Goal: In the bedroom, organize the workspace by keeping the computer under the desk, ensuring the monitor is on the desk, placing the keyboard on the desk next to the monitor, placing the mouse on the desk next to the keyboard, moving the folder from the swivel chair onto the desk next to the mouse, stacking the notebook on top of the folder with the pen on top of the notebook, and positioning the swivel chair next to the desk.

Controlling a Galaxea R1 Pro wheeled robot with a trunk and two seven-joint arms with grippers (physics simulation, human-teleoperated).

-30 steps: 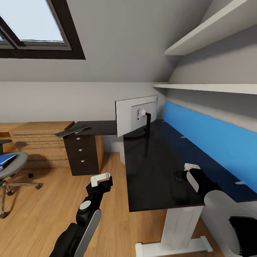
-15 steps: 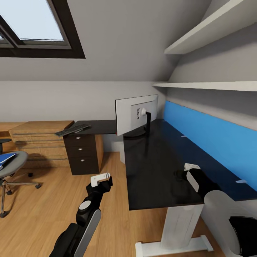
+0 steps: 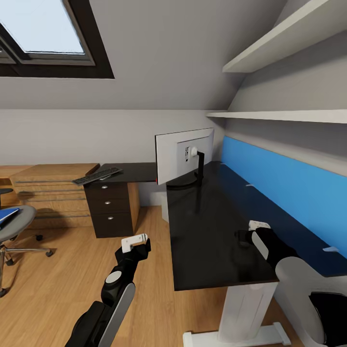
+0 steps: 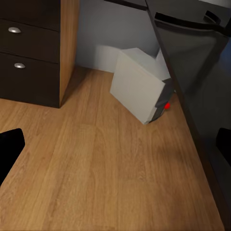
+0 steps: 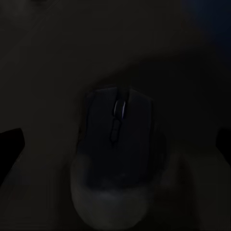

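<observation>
The desk (image 3: 212,226) has a glossy black top that mirrors the monitor's stand, over matt white legs and a flat, matt blue back panel (image 3: 284,185). The floor (image 4: 101,168) is oak-look plank with visible grain. The mouse (image 5: 120,130) looks like smooth dark plastic. The black cabinet (image 3: 108,209) carries small shiny metal knobs.

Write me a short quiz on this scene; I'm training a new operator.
1. True or false: the monitor stands on the desk.
2. Where is the keyboard? A floor; B shelf; C black top above the drawers.
3. Fill in: the right gripper hangs over the ___.
Key: 1 true; 2 C; 3 mouse.
</observation>
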